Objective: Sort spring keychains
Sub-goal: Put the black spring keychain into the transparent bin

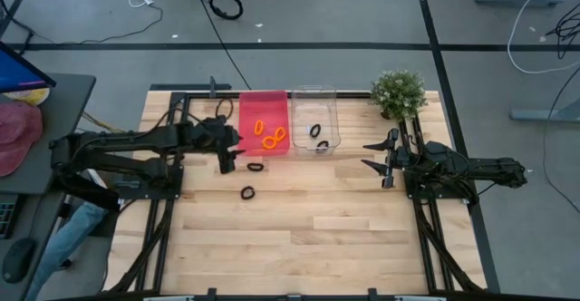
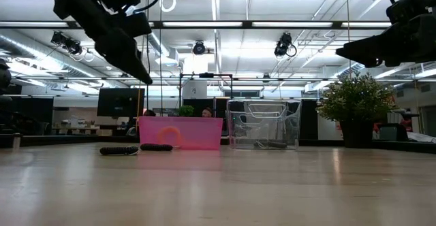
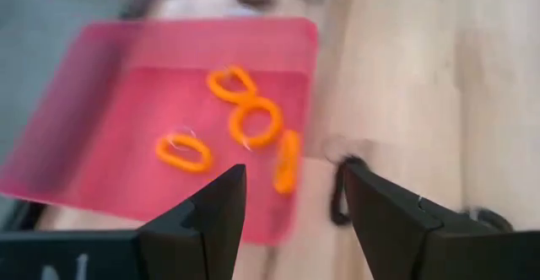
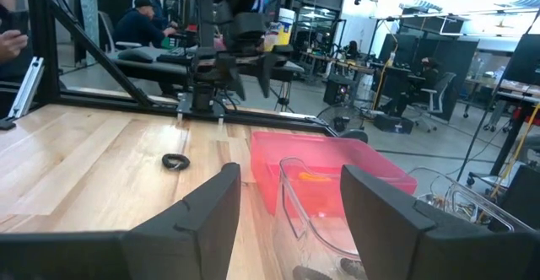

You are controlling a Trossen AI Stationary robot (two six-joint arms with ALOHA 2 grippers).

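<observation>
Left gripper: poised above the tabletop at the near edge of the pink bin, jaws parted and holding nothing. In the left wrist view its two fingers frame the bin's near rim, with one orange spring keychain just ahead of the gap and a black spring keychain on the wood close beside the other finger. Pink bin contents: four orange keychains, three more grouped on the bin floor behind the rim piece. Clear bin, touching the pink bin's side: two black keychains inside, their outlines faint through the plastic. On the bare tabletop: one black keychain just beside the left gripper, a second a little farther toward the near edge. Right gripper: raised near the potted plant, well apart from both bins, jaws part open and holding nothing. No brand marks or legible writing on the bins or keychains. In the low view both loose black keychains read only as flat dark shapes, and the bin contents are hard to make out.
</observation>
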